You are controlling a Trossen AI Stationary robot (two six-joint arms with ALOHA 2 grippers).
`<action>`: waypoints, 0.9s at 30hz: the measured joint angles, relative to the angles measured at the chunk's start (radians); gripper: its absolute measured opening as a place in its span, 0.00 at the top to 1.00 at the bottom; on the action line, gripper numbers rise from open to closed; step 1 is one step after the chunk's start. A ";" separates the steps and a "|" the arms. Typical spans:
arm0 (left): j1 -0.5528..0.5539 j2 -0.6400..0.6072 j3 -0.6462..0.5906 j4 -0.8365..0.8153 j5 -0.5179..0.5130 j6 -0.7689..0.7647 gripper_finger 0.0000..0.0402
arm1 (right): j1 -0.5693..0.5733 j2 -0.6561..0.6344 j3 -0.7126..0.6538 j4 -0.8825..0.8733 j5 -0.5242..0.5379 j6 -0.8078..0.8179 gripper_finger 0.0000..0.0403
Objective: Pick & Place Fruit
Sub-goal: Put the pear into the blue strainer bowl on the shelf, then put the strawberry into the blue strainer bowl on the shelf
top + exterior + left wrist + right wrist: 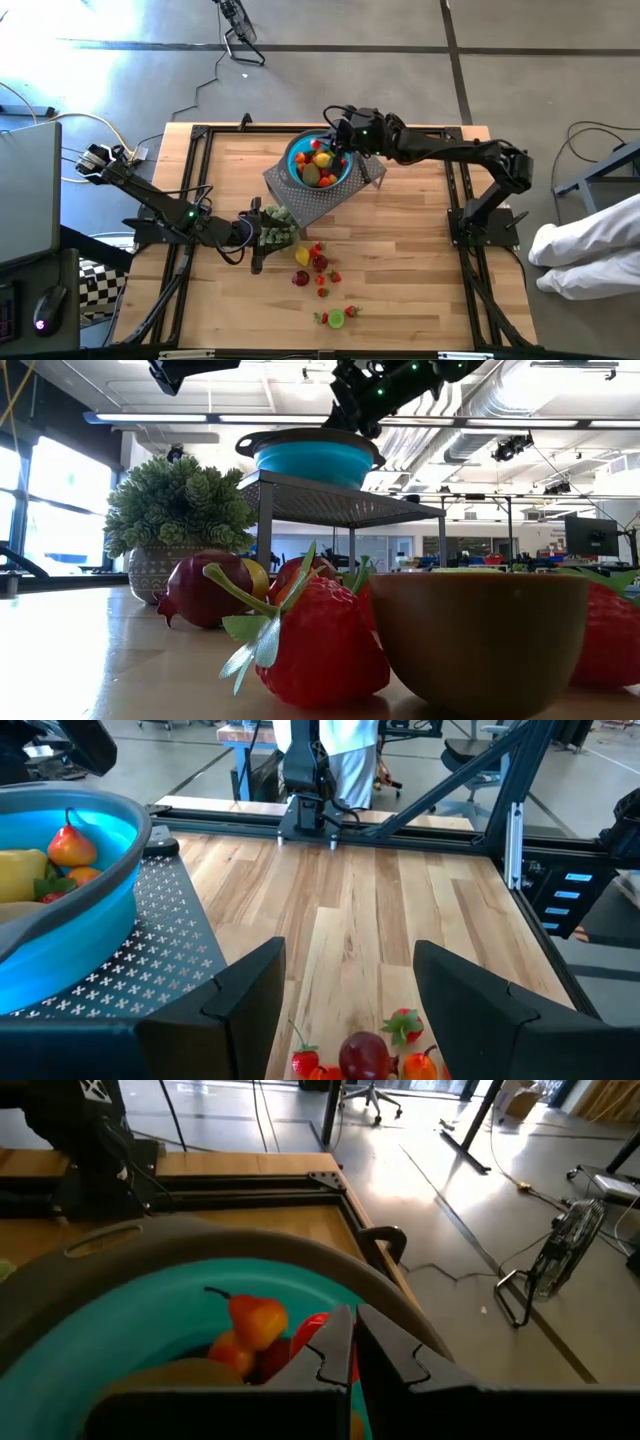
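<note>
High view: glossy rounded fruit [318,165] fills blue bowl [296,152]; right gripper [337,131] jaws closed, left gripper [262,238] jaws apart, empty.

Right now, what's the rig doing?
It is sorting fruit into the blue bowl on the metal rack. The right pincer hangs shut over the bowl, which already holds several pieces. The left pincer is open and empty beside the potted plant, facing the loose fruit left on the table.
</note>
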 joint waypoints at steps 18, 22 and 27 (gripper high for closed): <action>0.000 0.000 0.000 0.000 0.000 0.000 0.46 | 0.001 0.000 0.000 -0.016 0.006 -0.005 0.83; 0.000 0.000 0.000 0.000 0.000 0.000 0.46 | 0.001 0.000 0.000 -0.004 0.006 -0.005 0.75; 0.000 0.000 0.000 0.000 0.000 -0.002 0.46 | 0.007 -0.009 -0.001 -0.011 0.007 -0.001 0.73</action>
